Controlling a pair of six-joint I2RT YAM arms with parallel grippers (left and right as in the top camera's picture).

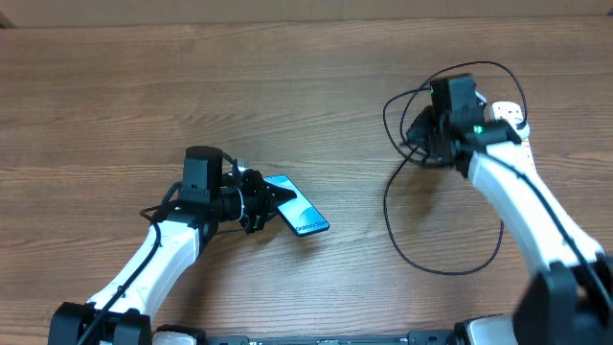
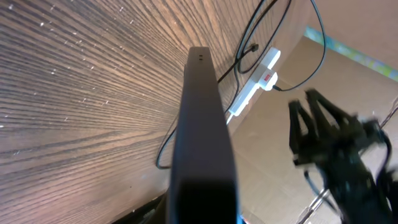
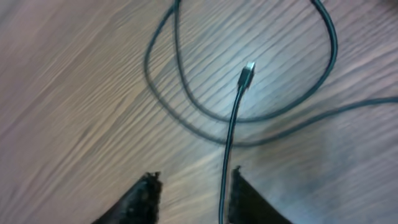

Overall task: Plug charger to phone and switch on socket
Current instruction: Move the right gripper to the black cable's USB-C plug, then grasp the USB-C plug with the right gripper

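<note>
The left fingers are clamped on one short end of the phone. The right fingers are spread apart over the charger and grip nothing.

Only the right wrist view shows that gap. The two fingertips stand well apart, and the black cable runs up between them, just beside the right-hand one. The cable's connector tip lies on the worktop ahead of them, pointing away from the fingers. From overhead these fingers are one dark mass, and the tip cannot be made out.

Overhead, the phone shows its blue screen facing up. Its long axis runs diagonally, and its free end points away from the left arm, toward the near edge and the right side. The left wrist view shows the phone only as a dark slab seen edge-on, stretching away from the camera. It hangs above the worktop.

The left wrist view also shows the white socket with its red marks, lying at a slant beyond the phone's far end. Overhead, the right arm covers most of the socket. The charger's loops spread across the worktop on the right side, well apart from the phone.
</note>
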